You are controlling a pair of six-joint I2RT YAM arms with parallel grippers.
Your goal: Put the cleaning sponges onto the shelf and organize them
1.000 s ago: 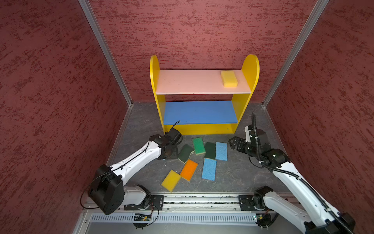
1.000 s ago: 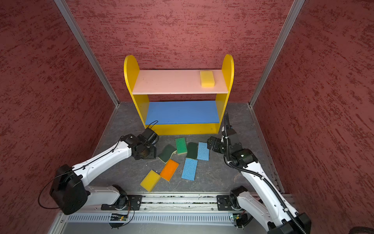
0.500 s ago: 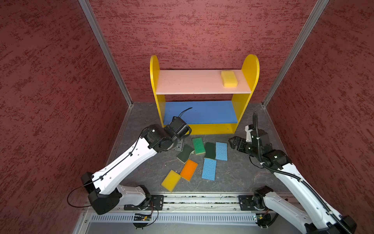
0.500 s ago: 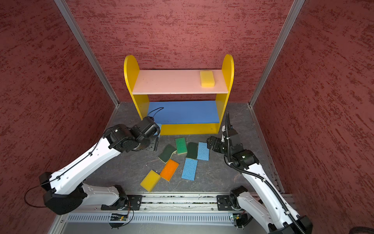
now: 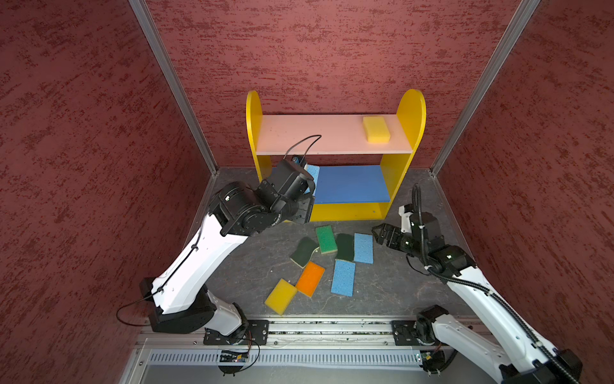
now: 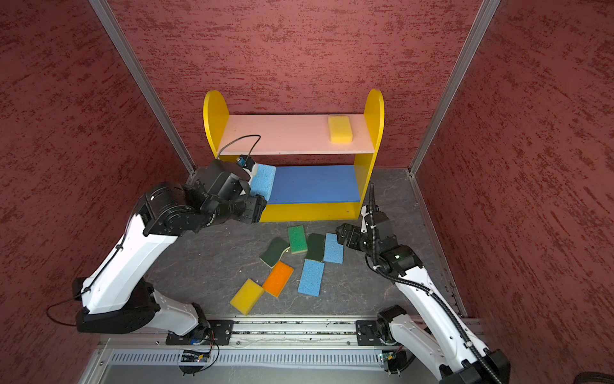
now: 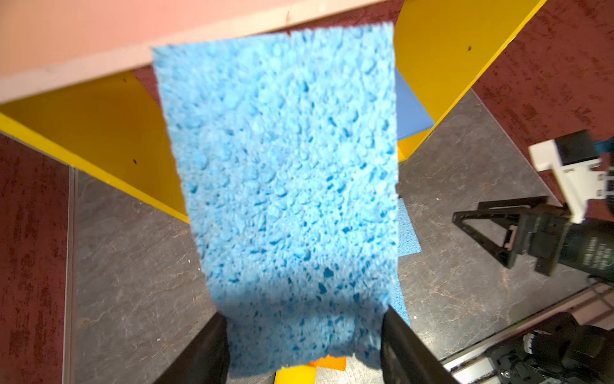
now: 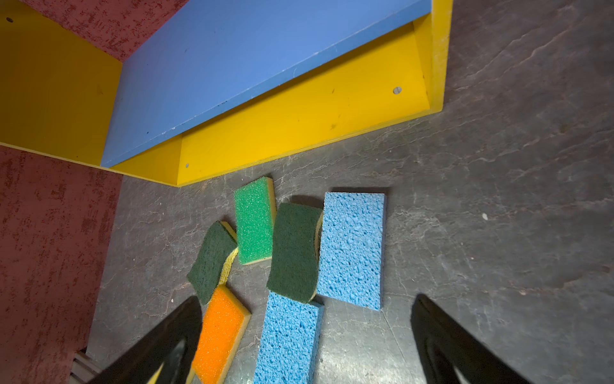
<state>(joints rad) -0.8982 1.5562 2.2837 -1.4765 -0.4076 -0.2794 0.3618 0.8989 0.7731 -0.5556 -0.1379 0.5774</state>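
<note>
I'm watching the shelf [image 5: 335, 133] standing against the back wall. Its pink upper board is carrying one yellow sponge [image 5: 376, 129] near the right side panel.

My left arm [image 5: 199, 266] is reaching toward the shelf's left end. The left gripper [image 7: 304, 325] is clamping a light blue sponge [image 7: 282, 159] across its width near one end. That sponge is being held up in front of the left part of the shelf.

My right arm [image 5: 481, 299] is sitting low on the right. The right gripper [image 5: 381, 234] is hanging with its jaws spread wide and nothing between them, just beside the pile.

Seven sponges are lying on the floor [image 5: 259, 259] in front of the shelf:
- far blue sponge [image 5: 363, 247], touching a dark green scourer [image 5: 345, 246]
- bright green sponge [image 5: 326, 239]
- second scourer [image 5: 304, 251]
- near blue sponge [image 5: 343, 277]
- orange sponge [image 5: 310, 278]
- floor yellow sponge [image 5: 281, 296]
</note>
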